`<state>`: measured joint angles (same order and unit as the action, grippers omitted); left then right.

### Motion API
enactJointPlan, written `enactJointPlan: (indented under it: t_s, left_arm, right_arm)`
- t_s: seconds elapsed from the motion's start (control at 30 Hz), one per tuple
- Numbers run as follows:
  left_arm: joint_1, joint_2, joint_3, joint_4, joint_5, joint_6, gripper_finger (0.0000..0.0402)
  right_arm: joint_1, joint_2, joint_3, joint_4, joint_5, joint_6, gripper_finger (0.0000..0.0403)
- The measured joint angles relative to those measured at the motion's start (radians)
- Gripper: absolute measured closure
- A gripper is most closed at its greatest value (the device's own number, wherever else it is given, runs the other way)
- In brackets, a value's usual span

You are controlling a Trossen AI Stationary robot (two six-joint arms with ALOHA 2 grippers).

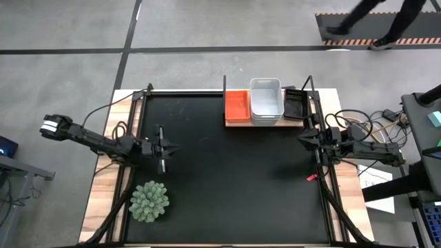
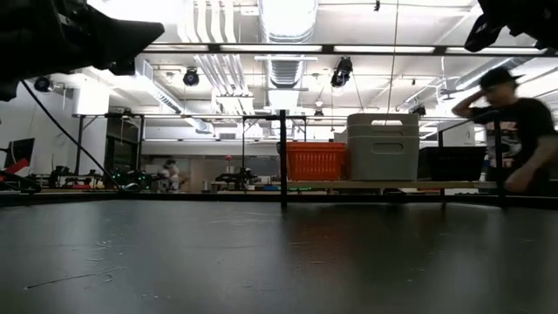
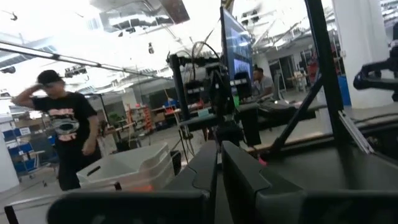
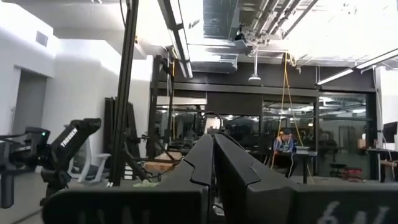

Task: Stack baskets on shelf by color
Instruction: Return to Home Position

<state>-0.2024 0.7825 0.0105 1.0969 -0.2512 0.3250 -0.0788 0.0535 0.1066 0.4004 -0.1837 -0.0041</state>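
Note:
On the wooden shelf [image 1: 238, 121] at the table's far edge stand the baskets: an orange-red stack [image 1: 237, 105] on the left, a taller white stack [image 1: 266, 101] in the middle, a black one [image 1: 294, 103] on the right. In the low view the orange basket [image 2: 316, 161], the white basket [image 2: 382, 146] and the black basket [image 2: 451, 163] sit side by side on the board. My left gripper [image 1: 173, 147] is shut and empty at the table's left side. My right gripper [image 1: 300, 140] is shut and empty at the right edge. Both point slightly upward.
A green spiky plant [image 1: 149, 201] stands at the near left of the black mat [image 1: 227, 186]. A small red thing [image 1: 311, 178] lies at the mat's right edge. Black shelf posts [image 2: 282, 157] rise at the far edge. A person [image 2: 513, 131] stands beyond the table's far right.

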Motion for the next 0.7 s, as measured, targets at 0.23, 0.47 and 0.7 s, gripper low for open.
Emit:
enactJointPlan:
  t_s: [0.23,0.47,0.7]
  left_arm:
    - [0.000,0.090,0.000,0.001,0.000,0.000,0.0394]
    - [0.000,0.204,0.000,-0.007,0.000,0.000,0.0394]
    - [0.000,0.330,0.001,-0.007,0.000,0.000,0.0394]
  right_arm:
    - [0.000,0.002,0.000,-0.003,0.000,0.004,0.0394]
    - [0.000,0.002,0.000,-0.003,0.000,0.003,0.0394]
    - [0.000,0.002,0.000,-0.003,0.000,0.004,0.0394]
